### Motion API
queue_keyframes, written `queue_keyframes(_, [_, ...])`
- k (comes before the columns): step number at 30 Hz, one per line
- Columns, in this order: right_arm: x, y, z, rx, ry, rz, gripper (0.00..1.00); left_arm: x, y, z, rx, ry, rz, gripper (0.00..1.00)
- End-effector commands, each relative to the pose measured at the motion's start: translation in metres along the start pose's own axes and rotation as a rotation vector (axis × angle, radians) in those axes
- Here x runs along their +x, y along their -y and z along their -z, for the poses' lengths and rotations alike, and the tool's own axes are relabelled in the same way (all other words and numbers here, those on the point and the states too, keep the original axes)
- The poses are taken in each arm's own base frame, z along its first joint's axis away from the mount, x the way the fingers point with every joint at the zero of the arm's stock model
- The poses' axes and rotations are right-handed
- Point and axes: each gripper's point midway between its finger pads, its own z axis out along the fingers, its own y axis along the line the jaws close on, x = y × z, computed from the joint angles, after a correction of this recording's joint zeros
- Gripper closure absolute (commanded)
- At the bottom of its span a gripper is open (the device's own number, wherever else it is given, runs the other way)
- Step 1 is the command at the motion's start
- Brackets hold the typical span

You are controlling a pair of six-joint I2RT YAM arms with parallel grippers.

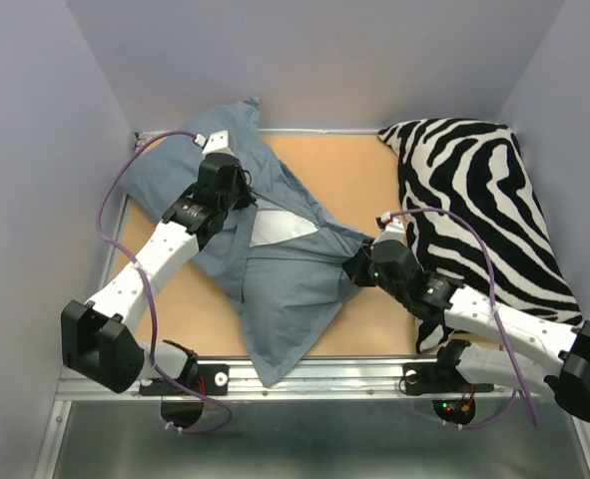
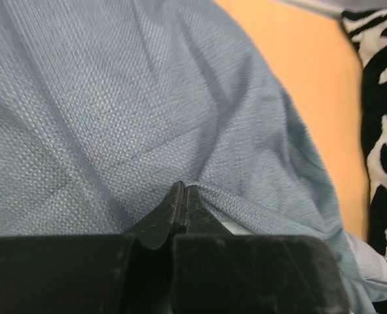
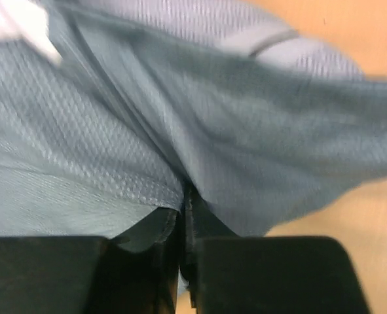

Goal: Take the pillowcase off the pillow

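Observation:
The plain blue-grey pillowcase (image 1: 285, 289) lies diagonally across the table, still round the pillow. The white pillow (image 1: 275, 228) shows only as a wedge at the case's opening, near the middle. My left gripper (image 1: 241, 196) is on the case's upper part, shut on a fold of the pillowcase (image 2: 147, 98); its tips (image 2: 182, 188) meet at the fold, with a white sliver of the pillow (image 2: 236, 227) beside them. My right gripper (image 1: 360, 261) is at the case's right corner, shut on the pillowcase (image 3: 245, 131), with the hem caught between its jaws (image 3: 185, 196).
A black-and-white zebra-striped cushion (image 1: 474, 200) fills the right side, close behind my right arm, and shows in the left wrist view (image 2: 380, 131). The orange table top (image 1: 344, 170) shows between case and cushion. A metal rail (image 1: 324, 374) runs along the near edge. Grey walls enclose three sides.

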Motion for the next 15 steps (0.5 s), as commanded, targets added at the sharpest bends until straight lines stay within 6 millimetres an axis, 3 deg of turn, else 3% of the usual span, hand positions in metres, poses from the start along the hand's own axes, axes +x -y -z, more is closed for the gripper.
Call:
queue_keyframes(1, [0.047,0.047,0.009,0.127,-0.139,0.018,0.86,-0.007,-0.005,-0.019,0.01,0.064,0.08,1.0])
queue_keyframes(3, [0.037,0.033,0.012,0.078,-0.126,0.029,0.75,0.014,0.0,-0.024,0.035,0.037,0.086,1.0])
queue_keyframes(4, [0.022,0.019,0.016,0.029,-0.101,0.051,0.62,0.028,0.002,-0.026,0.045,0.018,0.076,1.0])
queue_keyframes(5, [0.013,0.009,0.019,-0.001,-0.088,0.061,0.55,0.028,0.006,-0.026,0.054,0.019,0.076,1.0])
queue_keyframes(6, [0.007,-0.002,0.022,-0.047,-0.091,0.097,0.41,0.039,0.003,-0.027,0.046,0.002,0.072,1.0])
queue_keyframes(9, [-0.033,-0.034,0.033,-0.114,-0.03,0.111,0.23,0.051,0.002,-0.025,0.05,-0.011,0.069,1.0])
queue_keyframes(11, [-0.047,-0.042,0.031,-0.09,-0.017,0.125,0.17,0.051,0.0,-0.021,0.05,-0.004,0.072,1.0])
queue_keyframes(12, [-0.071,-0.052,0.033,-0.079,0.038,0.122,0.13,0.053,-0.001,-0.02,0.049,-0.005,0.072,1.0])
queue_keyframes(13, [-0.068,-0.05,0.02,-0.034,0.013,0.142,0.12,0.054,-0.002,-0.018,0.049,-0.005,0.069,1.0])
queue_keyframes(14, [-0.09,-0.063,0.021,-0.033,0.057,0.136,0.12,0.054,-0.002,-0.017,0.054,-0.003,0.07,1.0])
queue_keyframes(15, [-0.095,-0.064,0.014,-0.009,0.065,0.14,0.11,0.054,-0.002,-0.016,0.053,-0.002,0.069,1.0])
